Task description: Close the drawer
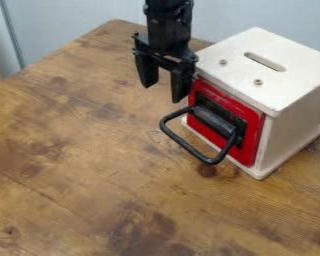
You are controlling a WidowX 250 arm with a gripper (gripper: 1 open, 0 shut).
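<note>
The drawer [242,128] shows its red front in the cream wooden casing [290,100], which stands at the right of the table. A black bar handle [218,116] crosses the red front, and a large black loop [190,140] sticks out from it above the tabletop. My black gripper [164,87] points down just left of the casing's front corner, above the loop. Its fingers [147,74] are spread open with nothing between them and touch neither handle nor loop.
The casing has a slot [267,62] on its top. The brown wooden table [83,150] stretches left and toward the camera; its far-left edge runs diagonally before a pale wall.
</note>
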